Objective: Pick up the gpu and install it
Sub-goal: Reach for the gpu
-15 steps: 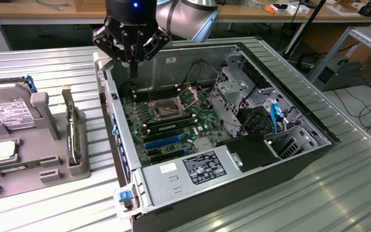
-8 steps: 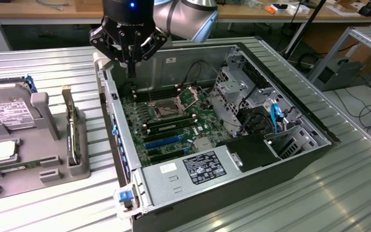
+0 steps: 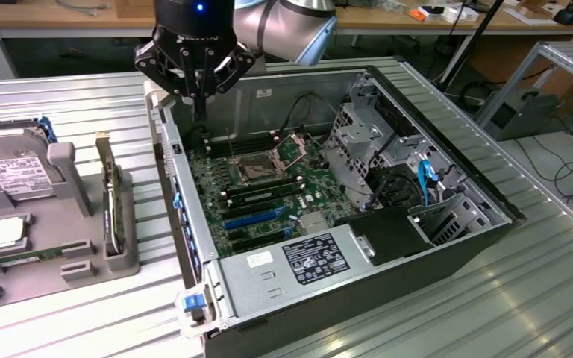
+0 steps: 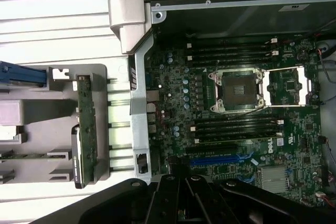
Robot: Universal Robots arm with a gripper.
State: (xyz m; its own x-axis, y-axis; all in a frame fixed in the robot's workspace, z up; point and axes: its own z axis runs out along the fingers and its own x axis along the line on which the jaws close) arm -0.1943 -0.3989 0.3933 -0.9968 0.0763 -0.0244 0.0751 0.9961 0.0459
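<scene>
The gpu (image 3: 113,201) is a thin dark card standing on edge in a slot of the grey holder (image 3: 77,257), at the exterior view's left of the open computer case (image 3: 446,246). In the wrist view the gpu (image 4: 87,129) shows its green edge with a silver bracket at one end. My gripper (image 3: 199,108) hangs above the case's far corner, over the motherboard (image 3: 297,195), well apart from the gpu. Its fingers (image 3: 198,88) meet at a point, shut on nothing. The gripper (image 4: 186,200) sits dark over the back of the board.
A silver hard drive (image 3: 13,173) and a small square processor chip (image 3: 2,233) rest in the same holder. The open processor socket (image 3: 259,170) and drive cages (image 3: 366,142) lie inside the case. Everything sits on a ribbed metal table (image 3: 465,313).
</scene>
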